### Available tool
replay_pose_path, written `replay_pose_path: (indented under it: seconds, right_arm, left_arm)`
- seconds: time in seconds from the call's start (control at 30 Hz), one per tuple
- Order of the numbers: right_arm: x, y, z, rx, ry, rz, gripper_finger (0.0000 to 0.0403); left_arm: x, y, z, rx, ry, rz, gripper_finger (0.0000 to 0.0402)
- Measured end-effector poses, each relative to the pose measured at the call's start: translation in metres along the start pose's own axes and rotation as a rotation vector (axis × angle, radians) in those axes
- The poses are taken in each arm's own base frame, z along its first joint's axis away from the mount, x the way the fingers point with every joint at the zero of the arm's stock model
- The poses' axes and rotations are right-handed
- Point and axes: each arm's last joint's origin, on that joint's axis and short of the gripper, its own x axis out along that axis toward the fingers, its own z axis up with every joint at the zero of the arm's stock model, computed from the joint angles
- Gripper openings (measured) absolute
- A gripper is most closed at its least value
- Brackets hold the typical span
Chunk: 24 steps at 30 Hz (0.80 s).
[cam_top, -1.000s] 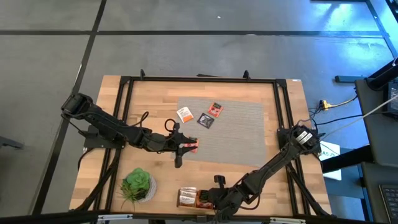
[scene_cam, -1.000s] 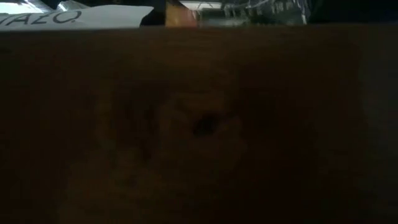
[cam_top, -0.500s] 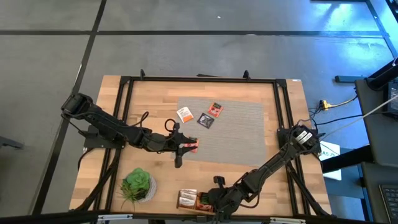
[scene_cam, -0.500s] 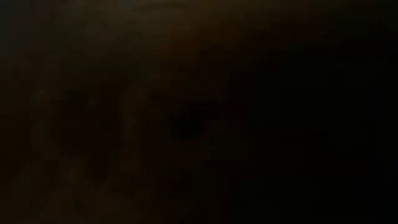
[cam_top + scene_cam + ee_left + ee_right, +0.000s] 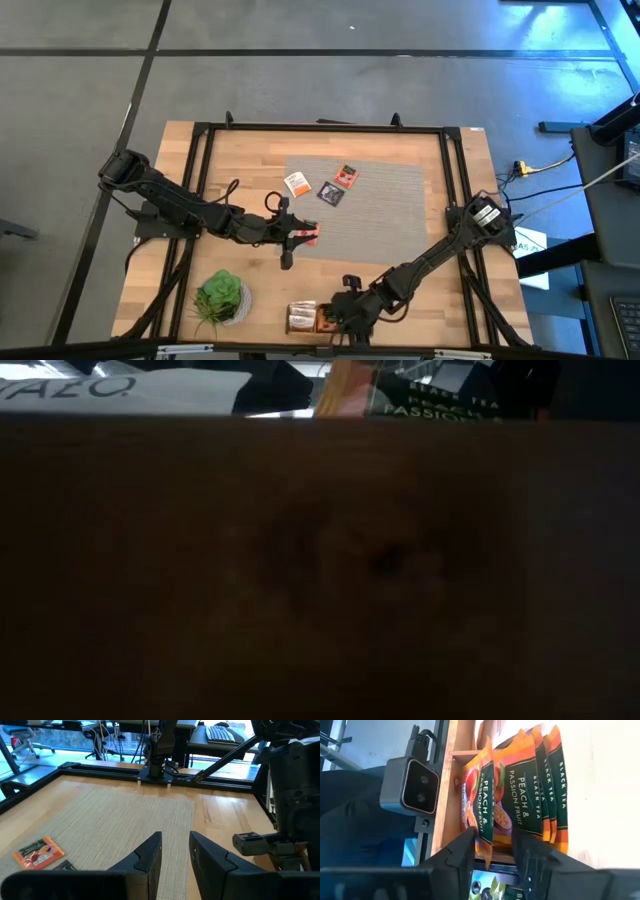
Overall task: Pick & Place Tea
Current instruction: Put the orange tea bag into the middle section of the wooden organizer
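Three tea sachets lie flat on the grey mat (image 5: 385, 215): a white-and-orange one (image 5: 296, 183), a black one (image 5: 331, 193) and an orange one (image 5: 346, 177). My left gripper (image 5: 303, 237) hovers open at the mat's left edge; a small orange-red patch shows by its fingertips, but the left wrist view (image 5: 175, 852) shows only mat between them. More tea sachets (image 5: 520, 780) stand on edge in a wooden box (image 5: 298, 318) at the near edge. My right gripper (image 5: 495, 847) is open at the box, one finger on each side of an orange sachet's edge (image 5: 485, 827).
A green potted plant (image 5: 220, 297) stands at the near left, beside the box. The box's wall (image 5: 300, 560) fills the low view, with sachet tops (image 5: 430, 405) above it. The low camera (image 5: 410, 785) sits right against the box. Black frame rails edge the table.
My right arm has drawn back a little over the box. In the low view the picture went dark and cleared again. The box wall's dark knot and the sachet tops above it now stand farther toward the table's right.
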Motion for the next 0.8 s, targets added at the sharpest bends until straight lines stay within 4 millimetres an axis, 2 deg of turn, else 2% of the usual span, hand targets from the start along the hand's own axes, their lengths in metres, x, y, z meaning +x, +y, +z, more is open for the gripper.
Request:
replay_pose_path:
  seconds: [0.57, 0.63, 0.8]
  right_arm:
    - [-0.014, 0.011, 0.003, -0.051, -0.043, -0.016, 0.013]
    - [-0.02, 0.011, 0.006, -0.071, -0.043, -0.032, 0.013]
    - [-0.052, 0.022, 0.011, -0.186, -0.087, -0.036, 0.0129]
  left_arm:
    - [0.002, 0.003, 0.001, -0.004, 0.0, 0.011, 0.0099]
    - [0.002, 0.003, 0.001, -0.005, 0.0, 0.011, 0.0099]
    - [0.002, 0.003, 0.001, -0.006, -0.002, 0.009, 0.0096]
